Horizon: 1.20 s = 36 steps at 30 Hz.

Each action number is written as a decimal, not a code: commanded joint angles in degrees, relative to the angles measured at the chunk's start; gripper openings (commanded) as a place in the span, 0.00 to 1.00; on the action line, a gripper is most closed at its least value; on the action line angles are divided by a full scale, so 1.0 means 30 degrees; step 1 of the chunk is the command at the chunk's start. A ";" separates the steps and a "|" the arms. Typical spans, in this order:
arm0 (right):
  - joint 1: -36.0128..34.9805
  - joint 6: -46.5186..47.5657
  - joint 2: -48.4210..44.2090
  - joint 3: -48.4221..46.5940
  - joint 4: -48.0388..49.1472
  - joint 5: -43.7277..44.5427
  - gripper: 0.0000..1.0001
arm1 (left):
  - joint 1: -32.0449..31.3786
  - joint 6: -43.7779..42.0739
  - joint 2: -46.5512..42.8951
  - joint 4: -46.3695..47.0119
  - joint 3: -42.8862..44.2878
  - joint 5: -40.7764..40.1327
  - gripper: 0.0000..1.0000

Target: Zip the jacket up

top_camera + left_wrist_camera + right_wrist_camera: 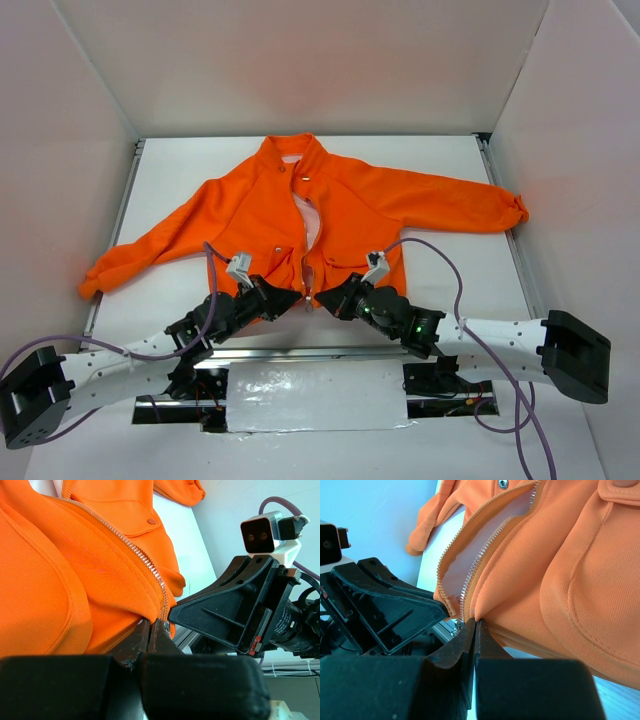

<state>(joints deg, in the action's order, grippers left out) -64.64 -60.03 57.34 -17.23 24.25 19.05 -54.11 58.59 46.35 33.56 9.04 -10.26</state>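
The orange jacket [350,205] lies flat on the white table [450,270], collar at the far side and sleeves spread out. Its pale zipper [309,235] stands apart, showing light lining. My left gripper [298,299] is shut on the jacket's bottom hem on the left of the zipper; in the left wrist view the gripper [151,622] pinches orange cloth just below the zipper teeth [135,550]. My right gripper [323,297] is shut on the hem on the other side, its tips [476,621] nipping a fold beside the teeth [485,550]. The two grippers nearly touch.
White walls [70,150] enclose the table on three sides. A metal rail [300,352] runs along the near edge, with a silvery patch [315,395] in front of it. Purple cables [450,275] loop over both arms. The right sleeve end [512,210] reaches the right wall.
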 commanded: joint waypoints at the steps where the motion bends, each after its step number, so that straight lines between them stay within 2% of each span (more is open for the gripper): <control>1: -0.0250 0.0469 -0.0042 0.0061 0.1760 -0.0197 0.00 | -0.0099 -0.0310 -0.0186 0.1060 0.0180 0.0139 0.00; 36: -0.0250 0.0704 -0.0130 -0.0437 0.0881 0.0183 0.00 | -0.0128 -0.0252 0.0957 0.2201 0.0444 0.0959 0.00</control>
<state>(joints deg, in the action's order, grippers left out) -64.64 -58.61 57.45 -17.23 24.64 18.85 -54.11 58.61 48.97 35.00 9.04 -8.95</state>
